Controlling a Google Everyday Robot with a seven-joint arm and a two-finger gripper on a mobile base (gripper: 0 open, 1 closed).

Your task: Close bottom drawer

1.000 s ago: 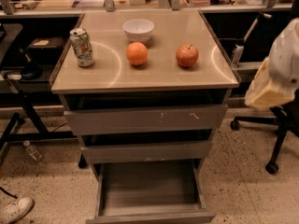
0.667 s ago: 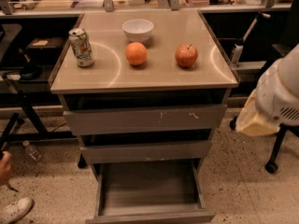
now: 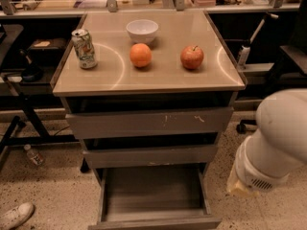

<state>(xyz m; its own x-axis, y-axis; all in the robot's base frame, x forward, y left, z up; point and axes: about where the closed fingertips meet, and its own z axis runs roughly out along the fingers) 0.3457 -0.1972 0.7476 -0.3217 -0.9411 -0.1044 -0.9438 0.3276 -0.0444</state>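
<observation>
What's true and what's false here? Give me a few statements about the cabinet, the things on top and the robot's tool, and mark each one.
1. The bottom drawer is pulled out and its tray is empty. True.
2. The apple sits left of the orange. False: the apple is to the right of the orange.
3. A can stands upright on the left side of the cabinet top. True.
4. The orange lies inside the white bowl. False: the white bowl stands behind the orange, apart from it.
5. The tool is pressing on the bottom drawer's front. False: the tool is not in view. Only the white arm shows, at the lower right beside the drawers, not touching them.
</observation>
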